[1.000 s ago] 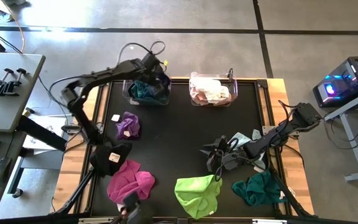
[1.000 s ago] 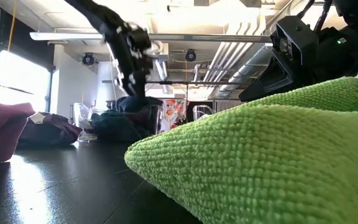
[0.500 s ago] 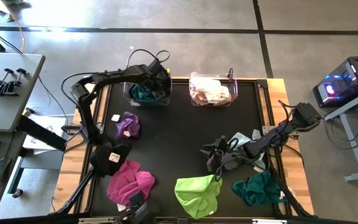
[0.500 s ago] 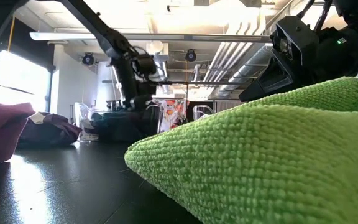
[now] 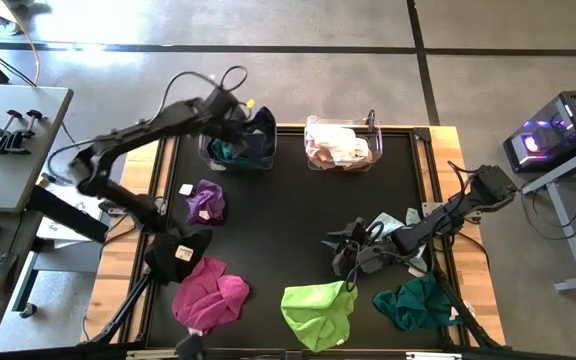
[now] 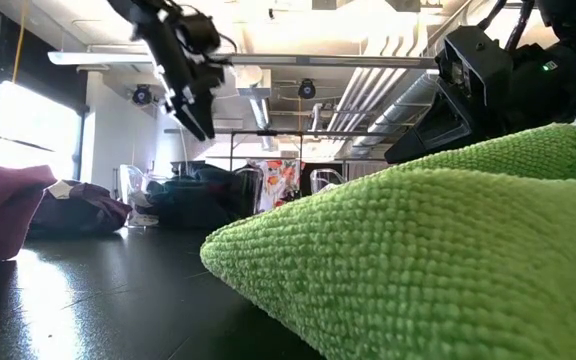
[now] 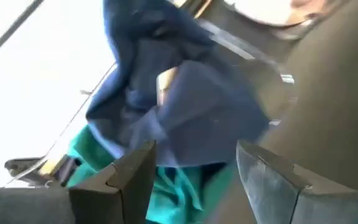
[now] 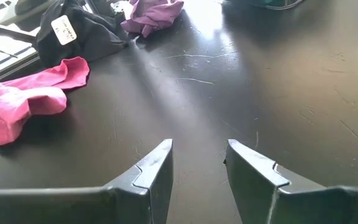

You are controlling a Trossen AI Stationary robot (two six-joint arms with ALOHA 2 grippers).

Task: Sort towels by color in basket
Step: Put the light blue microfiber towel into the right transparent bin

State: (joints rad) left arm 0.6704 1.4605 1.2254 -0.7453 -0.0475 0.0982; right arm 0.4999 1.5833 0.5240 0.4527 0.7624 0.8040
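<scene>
My left gripper [image 5: 230, 108] is open and hangs above the left clear basket [image 5: 208, 150] at the far edge, well over it in the low view [image 6: 196, 105]. Its wrist view [image 7: 194, 149] looks down on a navy towel [image 7: 179, 106] lying on a teal towel [image 7: 179, 186] in that basket; the navy towel [image 5: 259, 127] drapes over the far right rim. My right gripper [image 5: 336, 245] is open and sits low over bare table [image 8: 197, 146]. Purple [image 5: 206, 202], black [image 5: 178, 252], magenta [image 5: 210, 292], lime green [image 5: 318, 310] and teal [image 5: 416, 303] towels lie on the mat.
A second clear basket [image 5: 313, 160] at the far edge holds white and pink towels [image 5: 338, 145]. A pale mint towel [image 5: 396, 224] lies under my right arm. The lime green towel [image 6: 418, 250] fills the low view's foreground. Bare black mat [image 5: 288, 215] spreads across the middle.
My left gripper went down into the left basket with the dark navy towel, then rose. The navy towel stayed behind on top of the teal one. My right arm kept still.
</scene>
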